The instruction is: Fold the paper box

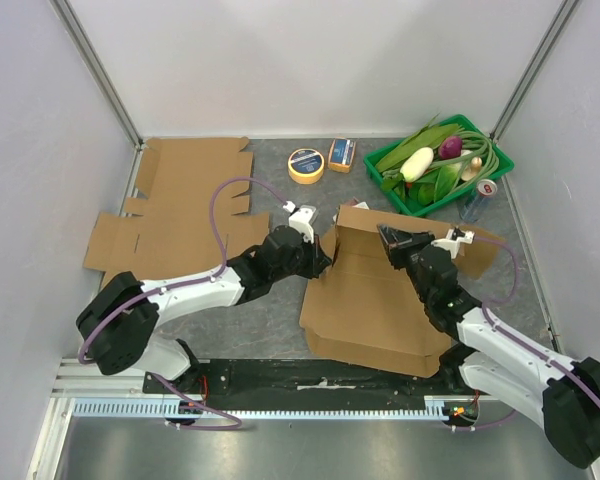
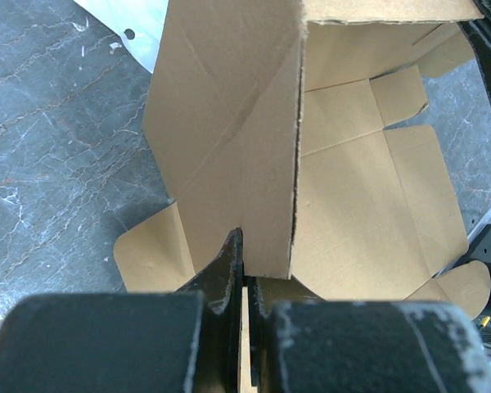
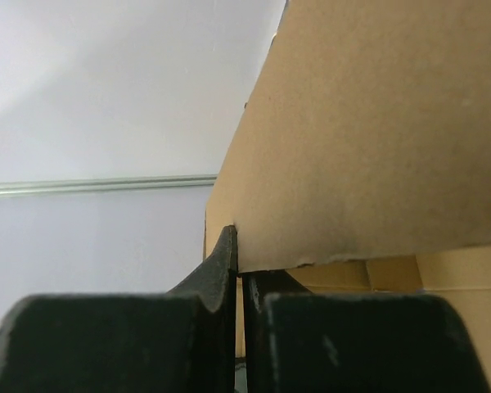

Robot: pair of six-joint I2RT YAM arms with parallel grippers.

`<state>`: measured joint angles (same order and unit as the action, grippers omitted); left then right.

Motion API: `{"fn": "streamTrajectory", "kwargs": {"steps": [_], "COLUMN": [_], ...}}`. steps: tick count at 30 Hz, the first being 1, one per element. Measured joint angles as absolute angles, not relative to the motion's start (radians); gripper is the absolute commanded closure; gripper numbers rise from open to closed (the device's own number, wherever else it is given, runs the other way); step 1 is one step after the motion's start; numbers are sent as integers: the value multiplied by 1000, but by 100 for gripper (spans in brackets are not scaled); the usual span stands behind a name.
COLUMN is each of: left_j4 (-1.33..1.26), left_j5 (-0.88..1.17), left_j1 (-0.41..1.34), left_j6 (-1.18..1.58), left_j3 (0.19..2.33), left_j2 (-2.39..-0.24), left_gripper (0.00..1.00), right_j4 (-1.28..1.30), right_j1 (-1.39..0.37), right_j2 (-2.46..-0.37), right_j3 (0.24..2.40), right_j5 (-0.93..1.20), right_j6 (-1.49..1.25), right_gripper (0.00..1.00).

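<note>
**A:** From above, where was the paper box (image 1: 380, 300)?

**B:** On the table (image 1: 270, 325), right of centre and toward the near edge. Its base lay flat and its rear part stood up. The left gripper (image 1: 320, 258) was pinched on the box's left corner, and the right gripper (image 1: 392, 240) was at the raised rear. Nothing pinned the base, so I judged that an uneven pull from either arm could drag the whole box across the table.

**A:** And the left wrist view?

**B:** The jaws were together on the bottom edge of the upright side wall (image 2: 229, 147), holding only a thin strip of card. The base panel (image 2: 368, 221) lay open beside it. With a bite that shallow, the wall could slip out and fall flat, or crease off its score line if twisted.

**A:** The right wrist?

**B:** The jaws were clamped on the lower edge of a rear panel (image 3: 376, 139), and little else showed. If the two arms moved apart, the corner between the panels would probably tear.
</note>
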<state>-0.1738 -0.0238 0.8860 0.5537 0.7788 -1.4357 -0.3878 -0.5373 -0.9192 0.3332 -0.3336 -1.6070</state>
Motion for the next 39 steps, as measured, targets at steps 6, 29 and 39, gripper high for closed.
{"fn": "streamTrajectory", "kwargs": {"steps": [6, 29, 39], "left_j4": [-273, -220, -421], "left_j5": [-22, -22, 80], "left_j1": [901, 753, 781], "left_j6": [561, 317, 114], "left_j3": [699, 694, 698], "left_j2": [-1430, -1299, -1457], "left_gripper": [49, 33, 46], "right_j4": [-468, -478, -459], "right_j1": [-551, -554, -554], "right_j2": [-865, -872, -931], "right_j3": [242, 250, 296], "right_j5": [-329, -284, -263], "right_j6": [-1570, -1550, -1591], "right_gripper": [100, 100, 100]}}
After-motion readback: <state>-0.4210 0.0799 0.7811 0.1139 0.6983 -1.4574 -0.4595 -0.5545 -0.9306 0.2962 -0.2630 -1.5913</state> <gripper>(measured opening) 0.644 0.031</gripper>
